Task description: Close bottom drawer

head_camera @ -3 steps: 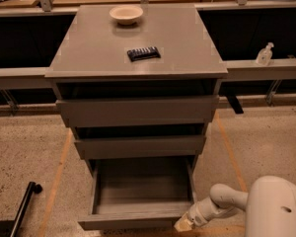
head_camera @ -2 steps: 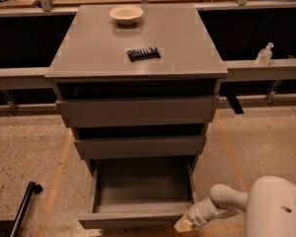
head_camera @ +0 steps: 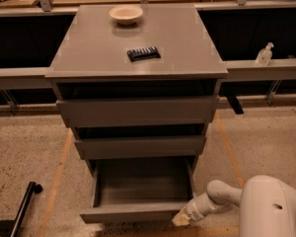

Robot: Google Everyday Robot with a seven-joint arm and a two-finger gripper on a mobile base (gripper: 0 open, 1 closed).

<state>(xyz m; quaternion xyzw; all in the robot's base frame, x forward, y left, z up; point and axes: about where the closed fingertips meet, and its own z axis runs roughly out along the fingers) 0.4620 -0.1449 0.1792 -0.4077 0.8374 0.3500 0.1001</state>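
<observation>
Matte grey flat-fronted bottom drawer (head_camera: 133, 212) open, rounded white arm (head_camera: 222, 194) reaching left, gripper (head_camera: 181, 217) at drawer's right front corner, grip indeterminable

The bottom drawer (head_camera: 133, 212) looks matt grey; smooth, cream, plastic-looking gripper (head_camera: 181, 218) at its near right corner; rough speckled floor (head_camera: 29, 152).

My gripper (head_camera: 181, 218) sits low at the near right corner of the bottom drawer (head_camera: 133, 212), and I cannot tell whether it touches the front. My arm (head_camera: 274, 206) runs off the near right edge, and a black pole (head_camera: 23, 204) at near left is cut off too. The small dark object (head_camera: 143, 53) on the cabinet top (head_camera: 177, 38) is too small to identify.
</observation>
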